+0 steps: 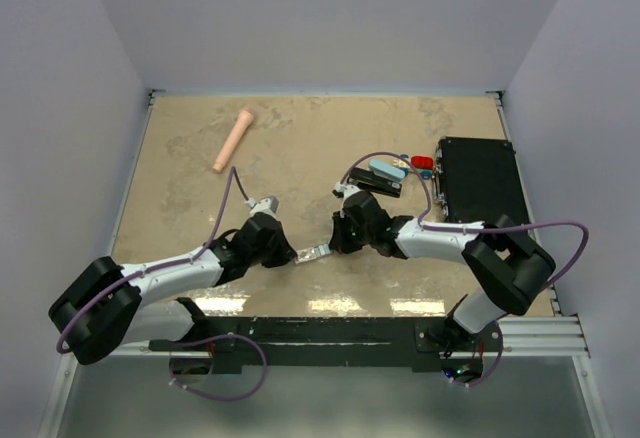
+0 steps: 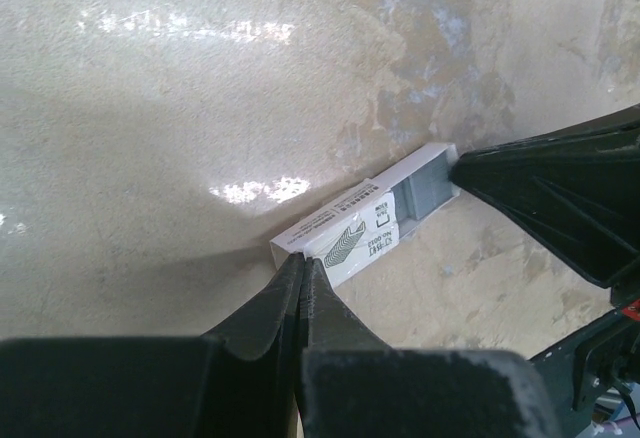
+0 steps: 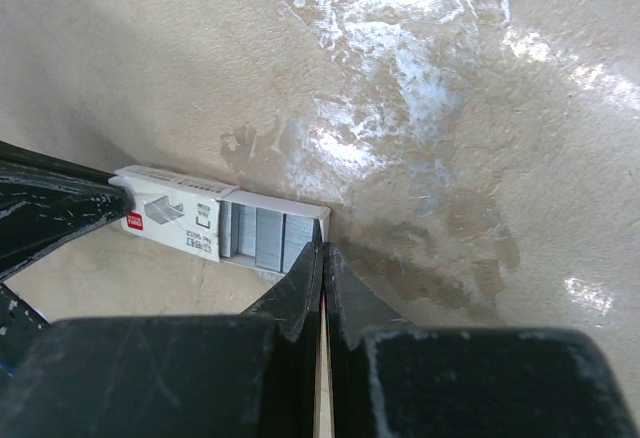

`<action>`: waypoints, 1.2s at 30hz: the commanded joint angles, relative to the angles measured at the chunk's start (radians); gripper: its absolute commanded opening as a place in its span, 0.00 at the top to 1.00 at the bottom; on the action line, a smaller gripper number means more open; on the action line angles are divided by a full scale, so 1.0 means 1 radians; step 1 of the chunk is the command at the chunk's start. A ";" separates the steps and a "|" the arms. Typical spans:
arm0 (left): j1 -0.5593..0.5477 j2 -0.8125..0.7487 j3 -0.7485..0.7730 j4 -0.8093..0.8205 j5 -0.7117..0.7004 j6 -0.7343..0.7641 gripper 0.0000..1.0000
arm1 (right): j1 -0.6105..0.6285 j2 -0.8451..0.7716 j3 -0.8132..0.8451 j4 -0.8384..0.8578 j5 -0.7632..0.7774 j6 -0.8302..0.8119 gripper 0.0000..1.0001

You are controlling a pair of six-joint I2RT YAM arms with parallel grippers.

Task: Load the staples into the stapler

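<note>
My closed left jaws pinch the sleeve (image 2: 335, 230) at 9 o'clock, right jaws the tray (image 3: 292, 206) at 3, to bare the staples (image 3: 262, 238).

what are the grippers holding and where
The small white cardboard staple box: left gripper pinches its printed sleeve end, right gripper the slid-out tray end.

The tabletop (image 1: 300, 148) is mottled tan with paler, glossy patches. The staple box (image 3: 170, 216) is white with red and grey print, and its inner tray (image 3: 268, 238) is grey-blue. The left hand (image 2: 303, 263) and right hand (image 3: 322, 253) are black. Far left is a pink cylinder (image 1: 233, 139). Far right are a black stapler (image 1: 372, 183), a pale blue stapler (image 1: 388, 168), a red item (image 1: 422, 162) and a black case (image 1: 480, 180).
</note>
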 commanded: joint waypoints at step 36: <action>0.026 -0.055 0.008 -0.067 0.028 0.098 0.73 | -0.004 -0.127 0.075 -0.242 0.107 -0.127 0.59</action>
